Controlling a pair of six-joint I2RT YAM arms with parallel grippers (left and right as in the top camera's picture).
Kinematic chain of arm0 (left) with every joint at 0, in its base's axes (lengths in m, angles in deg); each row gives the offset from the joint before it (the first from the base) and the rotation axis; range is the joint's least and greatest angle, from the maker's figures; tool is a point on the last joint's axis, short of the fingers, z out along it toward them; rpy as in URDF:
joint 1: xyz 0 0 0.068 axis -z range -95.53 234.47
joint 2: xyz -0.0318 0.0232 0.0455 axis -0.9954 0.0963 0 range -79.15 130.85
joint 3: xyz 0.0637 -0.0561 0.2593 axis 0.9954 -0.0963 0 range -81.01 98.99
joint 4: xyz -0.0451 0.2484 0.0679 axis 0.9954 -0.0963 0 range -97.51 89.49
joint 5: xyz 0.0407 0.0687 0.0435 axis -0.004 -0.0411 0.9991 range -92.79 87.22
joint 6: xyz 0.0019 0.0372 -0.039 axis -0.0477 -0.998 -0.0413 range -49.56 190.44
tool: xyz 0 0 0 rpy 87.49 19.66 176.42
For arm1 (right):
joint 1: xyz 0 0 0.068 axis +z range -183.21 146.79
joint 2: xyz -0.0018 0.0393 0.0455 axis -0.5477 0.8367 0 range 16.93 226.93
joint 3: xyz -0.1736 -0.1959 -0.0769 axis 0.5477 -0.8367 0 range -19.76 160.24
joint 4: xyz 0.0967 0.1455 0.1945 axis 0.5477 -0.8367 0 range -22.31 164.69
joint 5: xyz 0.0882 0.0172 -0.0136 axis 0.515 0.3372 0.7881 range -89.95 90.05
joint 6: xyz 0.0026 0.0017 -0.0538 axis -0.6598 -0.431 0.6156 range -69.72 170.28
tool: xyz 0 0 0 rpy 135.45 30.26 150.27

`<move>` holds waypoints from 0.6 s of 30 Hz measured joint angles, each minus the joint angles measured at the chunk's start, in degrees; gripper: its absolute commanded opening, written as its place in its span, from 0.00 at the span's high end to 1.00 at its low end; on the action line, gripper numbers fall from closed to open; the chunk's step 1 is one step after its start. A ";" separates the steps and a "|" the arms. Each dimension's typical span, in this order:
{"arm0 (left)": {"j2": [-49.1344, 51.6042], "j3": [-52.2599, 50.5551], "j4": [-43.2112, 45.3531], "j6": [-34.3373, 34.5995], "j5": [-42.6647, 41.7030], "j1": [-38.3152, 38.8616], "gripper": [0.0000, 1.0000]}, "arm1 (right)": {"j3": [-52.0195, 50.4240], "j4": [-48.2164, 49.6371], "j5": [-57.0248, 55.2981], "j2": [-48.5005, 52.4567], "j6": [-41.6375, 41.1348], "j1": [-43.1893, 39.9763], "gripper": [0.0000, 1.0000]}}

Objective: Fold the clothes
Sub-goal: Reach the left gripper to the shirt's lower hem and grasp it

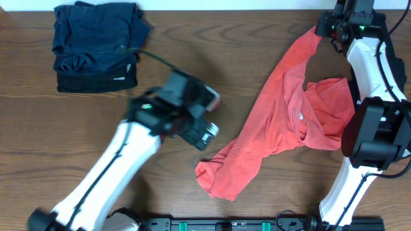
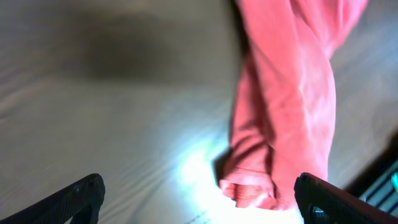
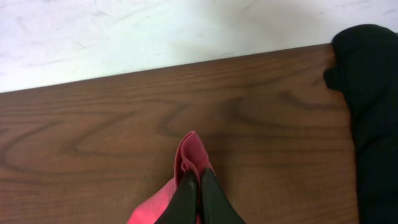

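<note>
Right tool [image 3: 199, 182] clamps a corner of the crumpled coral-red cotton T-shirt [image 1: 282, 128] on the brown wooden worktop [image 1: 212, 38]; its wrist view and the overhead view show the pinch. Left tool [image 2: 198, 186], fingers spread wide, hovers beside the T-shirt's near end.

The table [image 1: 38, 141] is brown wood, smooth, with a little shine. The red shirt [image 1: 276, 128] is soft, dull cloth, all wrinkly. The dark clothes [image 1: 96, 45] are dull cloth too. The left arm [image 1: 112, 170] and right arm [image 1: 369, 64] have smooth, shiny white covers.
</note>
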 measured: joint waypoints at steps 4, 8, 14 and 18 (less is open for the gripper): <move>8.04 0.00 1.07 -0.44 0.50 4.70 0.01 | 0.00 -0.57 0.22 0.00 0.00 0.00 0.99; 14.97 0.00 1.79 -0.46 0.90 8.11 0.01 | 0.00 -0.59 0.39 0.00 0.00 0.00 0.99; 17.79 0.00 2.16 -0.46 -0.48 12.39 0.02 | 0.00 -0.98 0.42 0.00 0.00 0.00 0.99; 17.77 0.00 2.73 -0.46 -4.92 12.63 0.02 | 0.00 -1.09 0.39 0.00 0.02 0.00 0.99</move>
